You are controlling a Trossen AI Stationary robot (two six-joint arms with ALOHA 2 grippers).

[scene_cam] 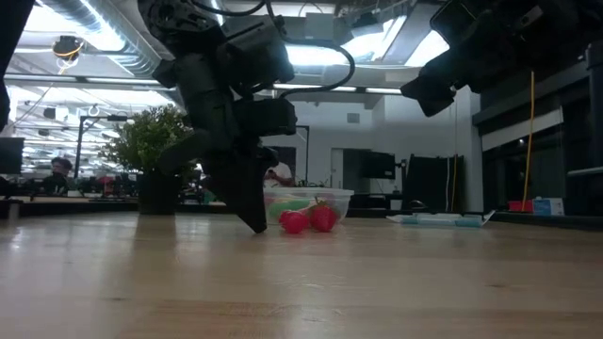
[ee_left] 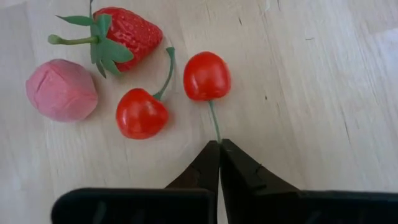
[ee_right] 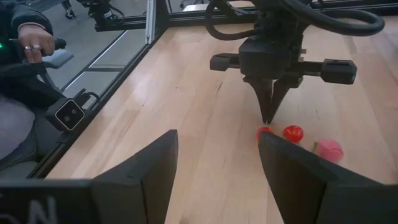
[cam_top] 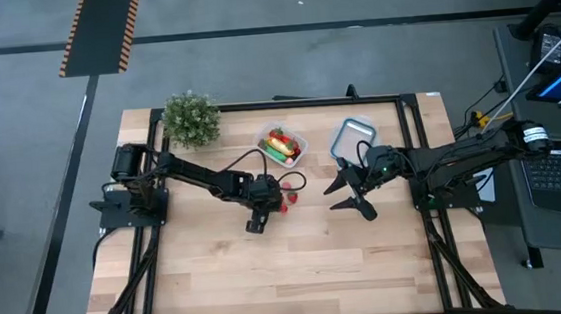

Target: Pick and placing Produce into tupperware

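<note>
The clear tupperware (cam_top: 283, 145) stands at the far middle of the table, with a yellow banana, a green piece and red pieces inside. In front of it on the wood lie two cherries (ee_left: 207, 76) (ee_left: 142, 113), a strawberry (ee_left: 127, 31) and a pink piece (ee_left: 61, 89). My left gripper (ee_left: 219, 148) (cam_top: 274, 200) points down beside them, shut on one cherry's stem. My right gripper (ee_right: 217, 162) (cam_top: 349, 194) hovers partly open to the right of the fruit and holds nothing. My left gripper pinches the free end of the cherry's thin green stem (ee_left: 215, 129) between its two fingertips. The fingers come from above, pointing down, with their tips (scene_cam: 256, 224) at the table top. The cherry itself lies on the wood just beyond the tips.
A bushy potted plant (cam_top: 191, 117) stands at the far left. A clear blue-rimmed piece (cam_top: 351, 136) lies right of the tupperware. A person's hand (ee_right: 34, 37) shows beyond the table's edge. Bare wood spreads across the near half of the table.
</note>
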